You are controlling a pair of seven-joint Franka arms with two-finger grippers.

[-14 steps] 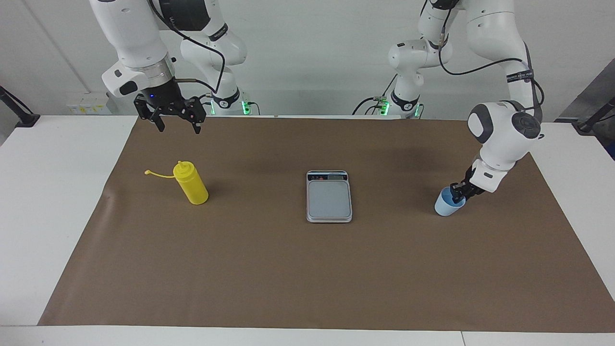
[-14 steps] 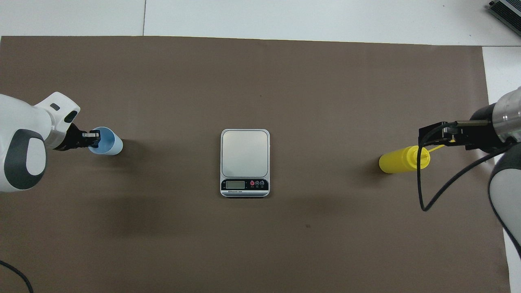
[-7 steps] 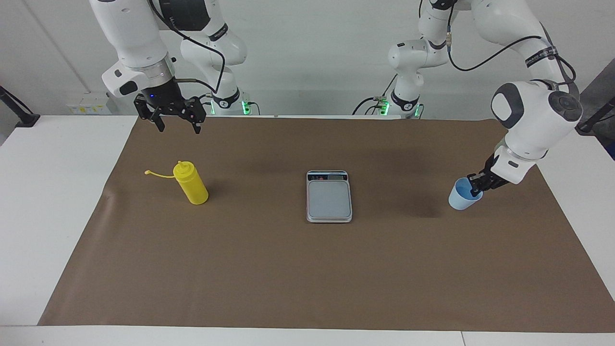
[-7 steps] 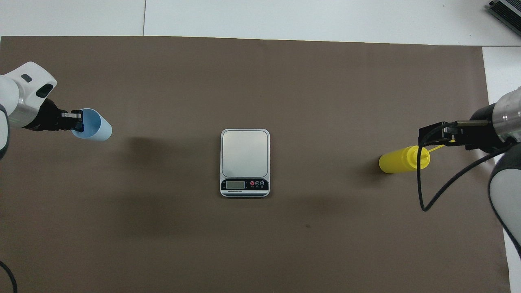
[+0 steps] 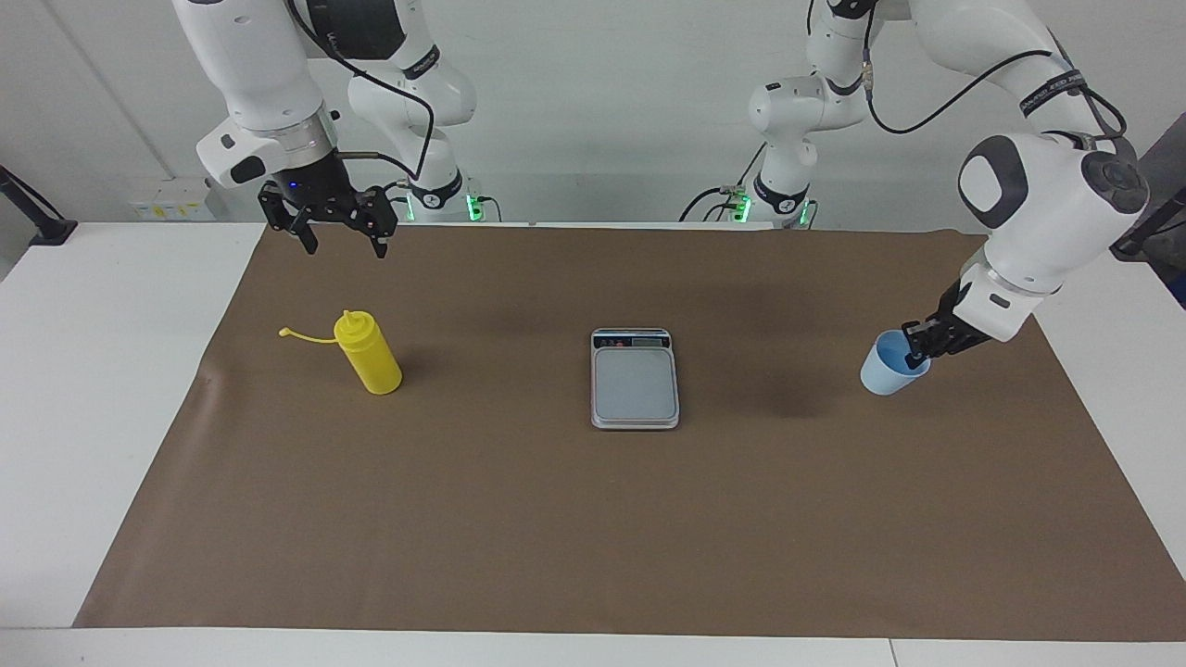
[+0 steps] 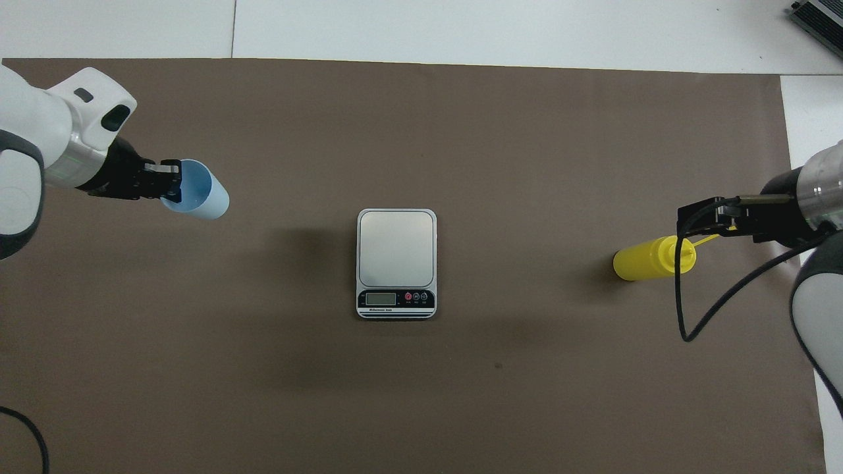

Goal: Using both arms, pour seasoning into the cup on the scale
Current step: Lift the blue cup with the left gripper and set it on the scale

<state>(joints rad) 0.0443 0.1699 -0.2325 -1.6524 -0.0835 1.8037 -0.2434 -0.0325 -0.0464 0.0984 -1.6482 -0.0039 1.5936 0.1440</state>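
We see the left gripper, clamped on the rim of the cup, has lifted it off the mat and is carrying it toward the scale; placing comes next. The right gripper waits spread open above the bottle, which stands untouched toward the right arm's end.

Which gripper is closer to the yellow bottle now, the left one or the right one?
The right. The right gripper hangs open above the yellow bottle, nearly over it. The left gripper is at the left arm's end, past the scale, shut on the cup.
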